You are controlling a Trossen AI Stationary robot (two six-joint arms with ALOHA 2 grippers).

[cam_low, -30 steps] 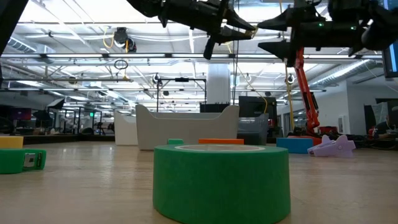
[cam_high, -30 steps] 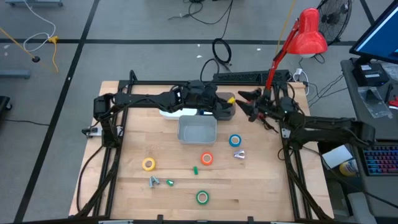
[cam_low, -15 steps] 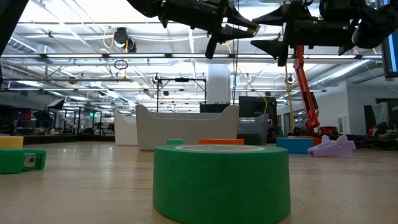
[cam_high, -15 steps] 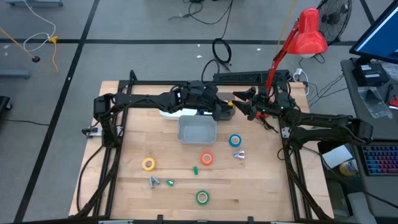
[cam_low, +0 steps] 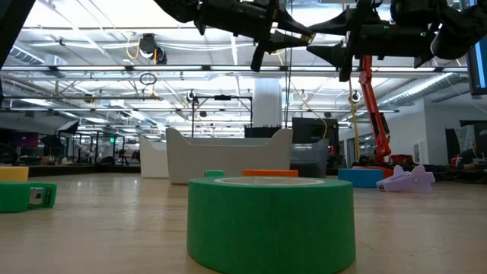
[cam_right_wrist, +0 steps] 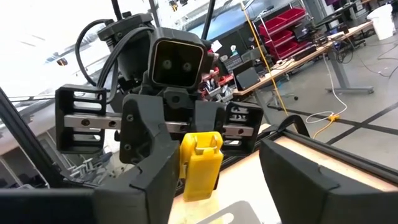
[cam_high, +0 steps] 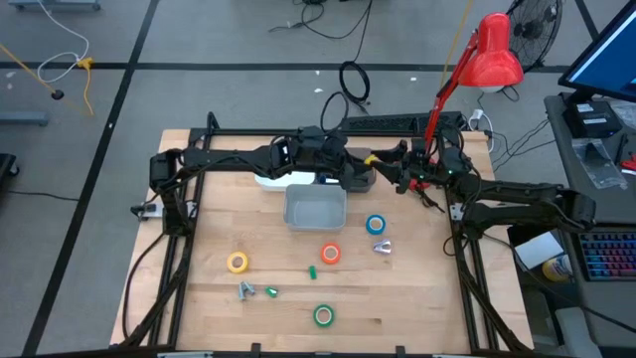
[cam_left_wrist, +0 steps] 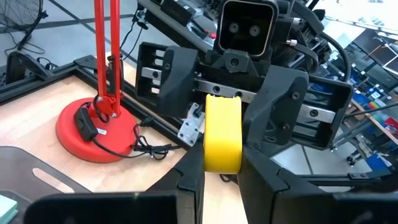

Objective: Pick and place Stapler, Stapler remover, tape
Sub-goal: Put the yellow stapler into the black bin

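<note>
A yellow stapler (cam_left_wrist: 222, 134) hangs in the air over the table's far middle, with my left gripper (cam_high: 360, 169) shut on it. My right gripper (cam_high: 395, 165) faces it from the table's right, open, its two fingers (cam_left_wrist: 283, 106) standing on either side of the stapler's free end (cam_right_wrist: 200, 163). On the wood below lie the tape rolls, each flat on one face: yellow (cam_high: 237, 263), blue (cam_high: 375, 225), orange-red (cam_high: 330, 254) and green (cam_high: 323, 315). A pale staple remover (cam_high: 383, 247) lies beside the blue roll. My left gripper pinches the stapler's two long sides (cam_left_wrist: 206, 163) between its two fingers. The fingers lie level, pointing toward the table's right, along the stapler. The stapler's far end sticks out past the fingertips toward the other gripper, and it is lifted clear of the table.
A grey bin (cam_high: 316, 207) stands in the middle, just nearer than the two grippers. A white object (cam_high: 270, 180) lies under the left arm. Small green bits (cam_high: 311, 270) and a grey piece (cam_high: 245, 289) lie near the front. A red desk lamp (cam_high: 492, 55) rises at the far right.
My right gripper has moved toward the table's left, up to the stapler held by the left gripper, rolling a little. The gap between its fingers has narrowed slightly around the stapler's end. The left gripper and the stapler have stayed in place.
</note>
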